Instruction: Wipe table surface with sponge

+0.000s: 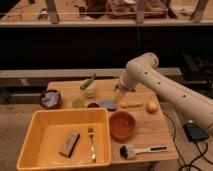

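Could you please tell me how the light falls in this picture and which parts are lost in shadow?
Camera view: warm light falls fairly evenly on the table and the yellow tub; the band behind the table is nearly black; the gripper, well above the back middle of the table, is well lit; no strong glare shows.

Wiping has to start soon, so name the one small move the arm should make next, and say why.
Probably ease the gripper down and nearer the camera onto the blue-grey pad, which looks like the sponge. The gripper hangs over the back of the table, just behind that pad and apart from it, so wiping cannot begin.
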{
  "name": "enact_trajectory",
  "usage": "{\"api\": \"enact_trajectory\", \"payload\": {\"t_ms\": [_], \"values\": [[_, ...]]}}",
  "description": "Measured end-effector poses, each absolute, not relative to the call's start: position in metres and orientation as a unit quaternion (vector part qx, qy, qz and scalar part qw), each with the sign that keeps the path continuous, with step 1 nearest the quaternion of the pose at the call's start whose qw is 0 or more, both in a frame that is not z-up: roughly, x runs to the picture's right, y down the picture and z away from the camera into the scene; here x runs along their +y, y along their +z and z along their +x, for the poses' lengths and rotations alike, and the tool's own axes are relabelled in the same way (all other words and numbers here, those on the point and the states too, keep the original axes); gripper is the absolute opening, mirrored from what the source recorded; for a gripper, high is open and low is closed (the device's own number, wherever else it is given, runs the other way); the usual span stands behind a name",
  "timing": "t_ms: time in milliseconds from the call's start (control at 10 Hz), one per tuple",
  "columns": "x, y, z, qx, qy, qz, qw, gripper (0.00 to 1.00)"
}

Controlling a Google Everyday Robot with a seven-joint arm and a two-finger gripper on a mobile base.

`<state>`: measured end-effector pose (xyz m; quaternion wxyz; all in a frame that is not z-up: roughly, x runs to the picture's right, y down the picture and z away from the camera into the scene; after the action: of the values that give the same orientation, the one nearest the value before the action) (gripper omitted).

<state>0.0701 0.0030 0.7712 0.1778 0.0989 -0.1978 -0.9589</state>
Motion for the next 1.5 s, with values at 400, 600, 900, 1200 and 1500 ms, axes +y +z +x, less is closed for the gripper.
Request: {"api": "enact_trajectory", "payload": {"t_ms": [400,600,900,1200,1500], "values": [[0.024,0.808,0.053,-0.210,-0.961,0.117,0.137,0.80],[0.037,0.831,0.052,-0.229,-0.958,0.119,0.128,0.80],[0.044,0.855,0.045,-0.256,-0.953,0.122,0.106,0.80],[0.053,0.873,0.045,-0.273,-0.951,0.118,0.089,0.80],[0.061,0.882,0.048,-0.287,-0.947,0.117,0.086,0.80]]}}
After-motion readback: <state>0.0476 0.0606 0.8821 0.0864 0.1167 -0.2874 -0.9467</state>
